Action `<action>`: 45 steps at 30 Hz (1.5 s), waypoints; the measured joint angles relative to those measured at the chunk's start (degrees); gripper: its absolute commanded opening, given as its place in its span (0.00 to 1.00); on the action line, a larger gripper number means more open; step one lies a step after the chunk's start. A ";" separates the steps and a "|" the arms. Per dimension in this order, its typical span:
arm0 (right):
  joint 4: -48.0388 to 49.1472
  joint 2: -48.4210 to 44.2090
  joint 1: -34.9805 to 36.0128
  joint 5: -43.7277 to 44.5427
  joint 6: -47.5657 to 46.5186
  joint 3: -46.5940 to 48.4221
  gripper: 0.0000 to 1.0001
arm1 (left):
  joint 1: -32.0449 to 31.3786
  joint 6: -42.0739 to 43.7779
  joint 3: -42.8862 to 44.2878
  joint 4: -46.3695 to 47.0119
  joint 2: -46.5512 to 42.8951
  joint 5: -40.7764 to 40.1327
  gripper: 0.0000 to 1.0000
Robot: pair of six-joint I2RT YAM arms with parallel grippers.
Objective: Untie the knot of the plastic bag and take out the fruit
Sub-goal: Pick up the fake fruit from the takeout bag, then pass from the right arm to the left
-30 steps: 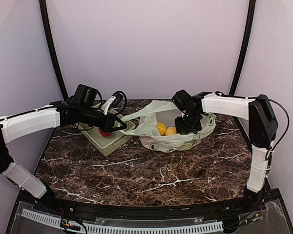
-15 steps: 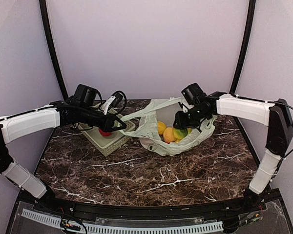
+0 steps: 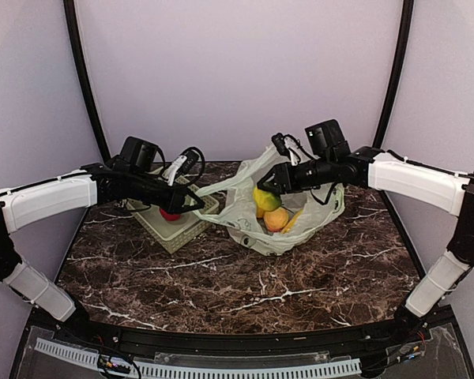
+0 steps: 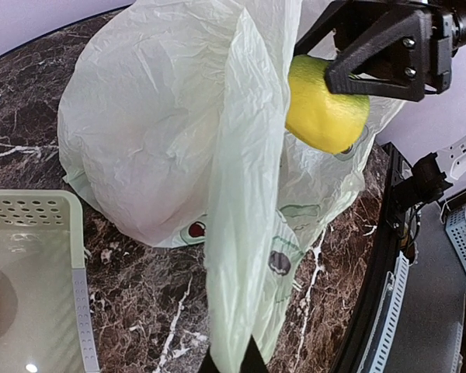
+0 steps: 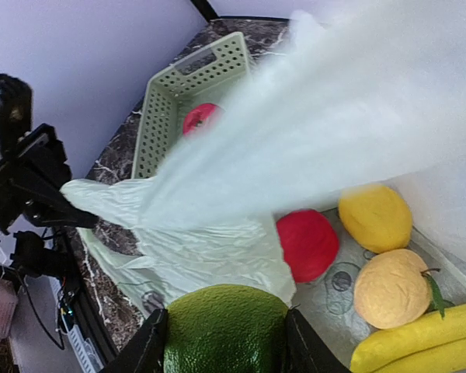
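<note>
Left gripper (image 3: 197, 204): jaws pressed together on one loop handle (image 4: 245, 202) of the plastic bag (image 3: 249, 235). The film is pulled into a taut, creased strip running from the bag toward the basket. The bag is thin, translucent pale green and crinkled, with small red and grey printed marks low on its side. It sits slumped on the table (image 3: 221, 276) (dark brown marble look, white veins) with its mouth standing open.

Right gripper (image 3: 265, 192): black fingers (image 5: 150, 350) clamped on either side of a yellow-green fruit (image 4: 324, 109). It's round, with a pebbled matte rind, held up at the bag's mouth above the rest of the fruit.

Inside the bag, on the bottom film:
- red apple (image 5: 307, 242), smooth
- yellow lemon-shaped piece (image 5: 375, 216)
- orange round one (image 5: 391, 287) with a green leaf at the stem
- bananas (image 5: 419, 338), long and curved, touching the orange one

Basket (image 5: 159, 124): rigid pale green plastic, rectangular, walls perforated in rows of small holes. It stands just beside the bag on the left arm's side. One red piece (image 5: 200, 119) lies in it, partly hidden by the stretched film.
</note>
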 measured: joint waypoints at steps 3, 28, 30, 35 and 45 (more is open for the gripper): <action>1.60 -0.79 1.38 -3.69 -0.68 -0.02 0.34 | -0.02 -0.17 0.00 0.00 0.00 -1.18 0.19; 23.02 -2.05 9.01 -15.91 3.80 4.72 0.37 | -10.45 2.34 -6.51 18.43 -16.90 -4.96 0.99; 23.52 -1.49 9.62 -15.93 4.15 4.83 0.37 | -11.76 1.84 -6.51 19.08 -14.88 -5.68 0.99; 23.71 -0.90 10.69 -16.61 4.46 4.83 0.38 | -13.27 0.44 -6.47 20.44 -12.57 -7.13 0.99; 23.85 -0.13 10.80 -17.84 4.50 5.14 0.39 | -13.35 -2.01 -6.25 25.05 -11.45 -10.32 0.99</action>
